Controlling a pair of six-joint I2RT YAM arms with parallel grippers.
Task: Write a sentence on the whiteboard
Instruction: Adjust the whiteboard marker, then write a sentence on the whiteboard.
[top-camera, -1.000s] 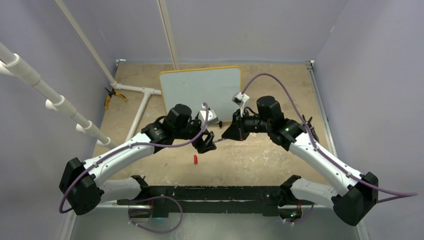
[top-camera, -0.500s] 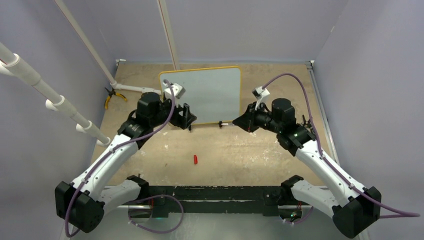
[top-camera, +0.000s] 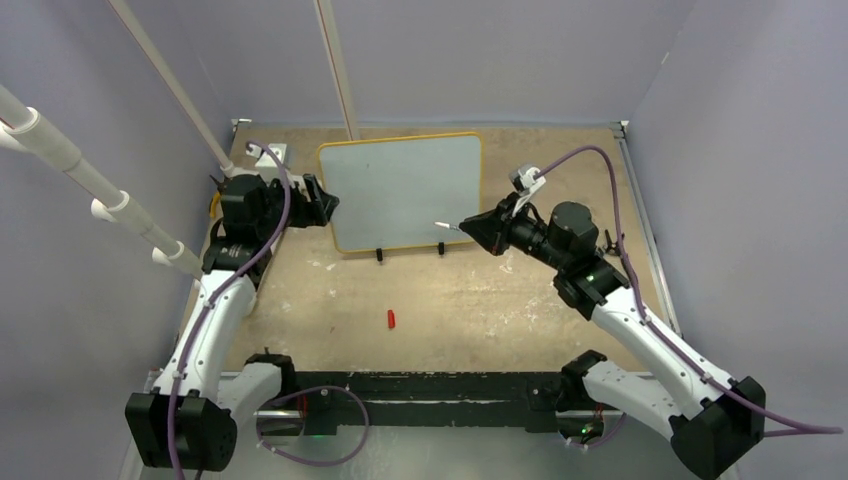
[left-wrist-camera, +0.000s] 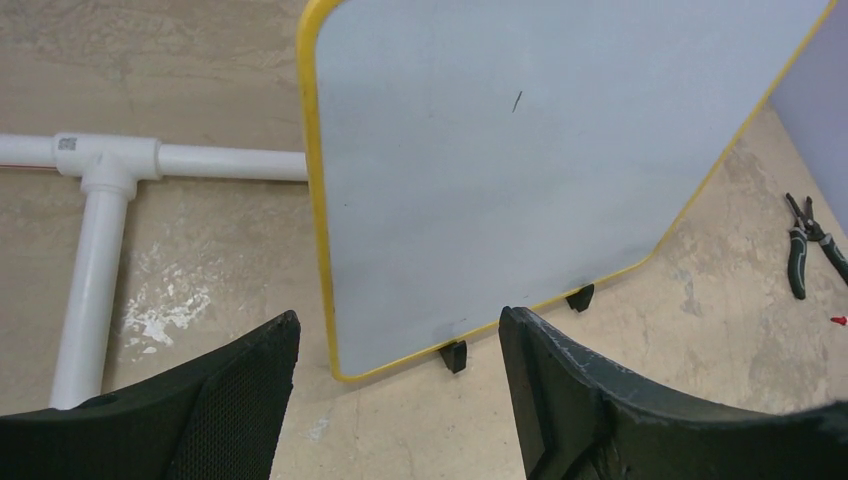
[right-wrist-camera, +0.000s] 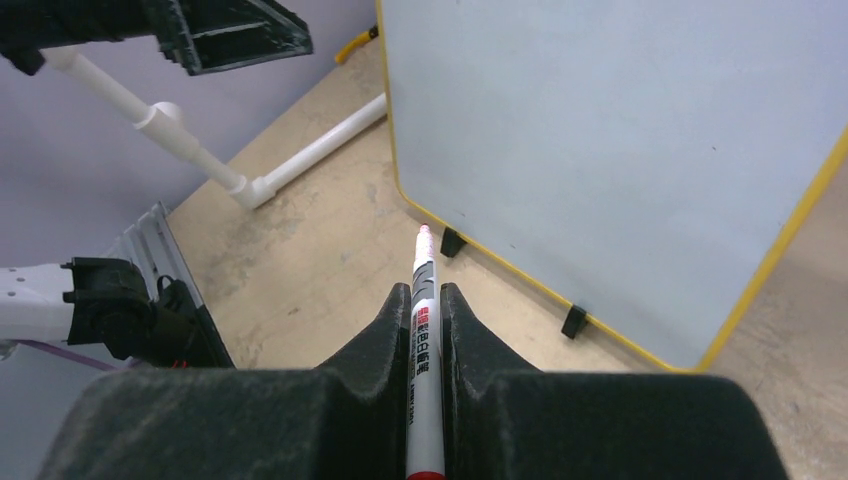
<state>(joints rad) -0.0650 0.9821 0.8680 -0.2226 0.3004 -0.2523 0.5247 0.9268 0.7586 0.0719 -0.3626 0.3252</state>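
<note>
The whiteboard stands on two black feet at the back middle; its yellow-framed face is blank, with no red sentence on it. It also shows in the left wrist view and the right wrist view. My right gripper is shut on a white marker with its red tip bare, pointing left at the board's lower right corner, just off the surface. My left gripper is open and empty beside the board's left edge. A red marker cap lies on the table in front.
White PVC pipes with a tee lie left of the board. Yellow-handled pliers lie at the far left by my left arm. Green-handled pliers lie right of the board. Purple walls close in on three sides.
My left arm swung from the table's middle back to the board's left edge. My right gripper carried the marker back, with its tip now near the board's lower right.
</note>
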